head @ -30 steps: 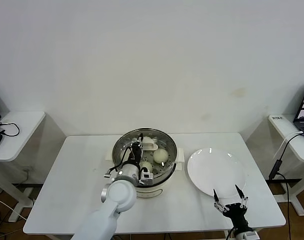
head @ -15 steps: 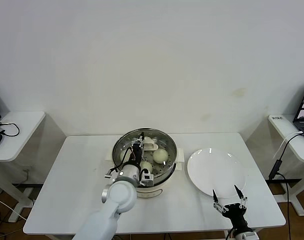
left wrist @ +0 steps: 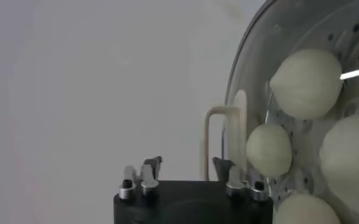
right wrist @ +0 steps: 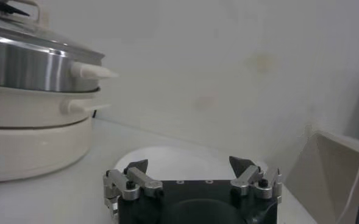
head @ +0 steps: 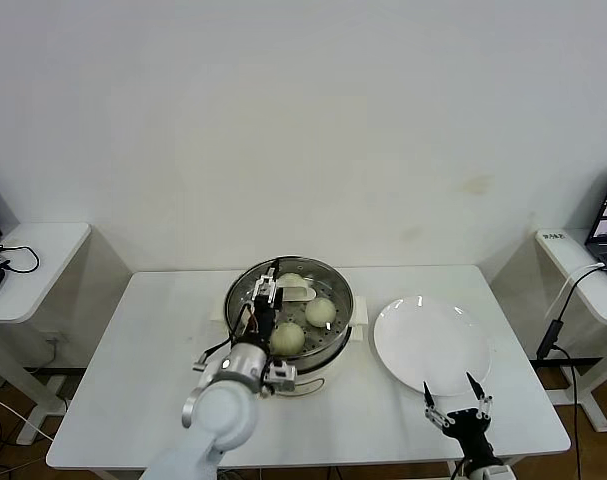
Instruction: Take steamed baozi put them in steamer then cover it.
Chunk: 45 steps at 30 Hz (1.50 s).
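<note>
Over the steamer (head: 288, 312) at table centre, I see my left gripper (head: 266, 294) spread and empty; the cover (head: 295, 292) sits on the steamer. Through the glass I count four buns (left wrist: 305, 83). Near right, my right gripper (head: 459, 402) waits, jaws apart, beside one white plate (head: 431, 342).

Cream-white baozi (head: 320, 311) inside steel steamer (head: 335, 345), glass cover (head: 289, 292) on top

White plate (head: 430, 343) — white table (head: 153, 350).
</note>
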### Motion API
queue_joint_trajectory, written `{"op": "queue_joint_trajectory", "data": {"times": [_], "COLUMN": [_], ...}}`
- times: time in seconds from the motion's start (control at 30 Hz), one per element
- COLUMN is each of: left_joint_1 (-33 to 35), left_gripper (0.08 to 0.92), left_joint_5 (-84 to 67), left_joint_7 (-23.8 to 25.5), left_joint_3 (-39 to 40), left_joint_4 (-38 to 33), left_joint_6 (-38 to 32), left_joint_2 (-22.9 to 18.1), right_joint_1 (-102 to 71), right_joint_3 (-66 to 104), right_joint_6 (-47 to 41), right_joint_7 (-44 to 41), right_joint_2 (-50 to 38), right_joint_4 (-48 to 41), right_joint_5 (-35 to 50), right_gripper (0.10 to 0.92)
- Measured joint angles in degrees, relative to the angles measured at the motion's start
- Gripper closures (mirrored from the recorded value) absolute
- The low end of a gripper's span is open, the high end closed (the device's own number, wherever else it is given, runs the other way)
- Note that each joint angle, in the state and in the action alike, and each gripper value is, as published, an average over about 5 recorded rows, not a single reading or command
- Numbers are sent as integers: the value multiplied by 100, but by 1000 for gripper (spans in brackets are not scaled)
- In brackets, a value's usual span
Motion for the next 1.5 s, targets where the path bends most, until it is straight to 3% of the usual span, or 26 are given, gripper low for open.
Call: {"op": "queue_joint_trajectory", "data": {"times": [0.13,0.33,0.53,0.97,1.5], "left_joint_1": [402,1279,2320,4178,5104], "left_gripper": [186,177,177,177,177], "left_joint_5": [-109,-788,-2533,-6669,-8341], "left_joint_7": [-143,-618,-1339,-2419,-2689], "left_joint_3": [-87,-458,-1247,-2685,-3363], "left_joint_4": [-499,-1293,-1639,-1367,-881], "left_joint_6": [-99,-368,-985,-2229,-3048], "left_joint_2": [110,140,92,-21,-145], "right_joint_1": [-21,-77,-136,-377,-743], "right_joint_3": [-17,-19,-17,-264,-534], "right_joint_6": [-7,4,14,-249,-539], "right_joint_7": [-6,-28,-55,-99,-97], "right_joint_2": [-38,-130,-270,-533,-661], "right_joint_4": [-13,-28,11,247,651], "right_joint_5": [32,121,285,672,896], "right_gripper": [203,203,203,203,203]}}
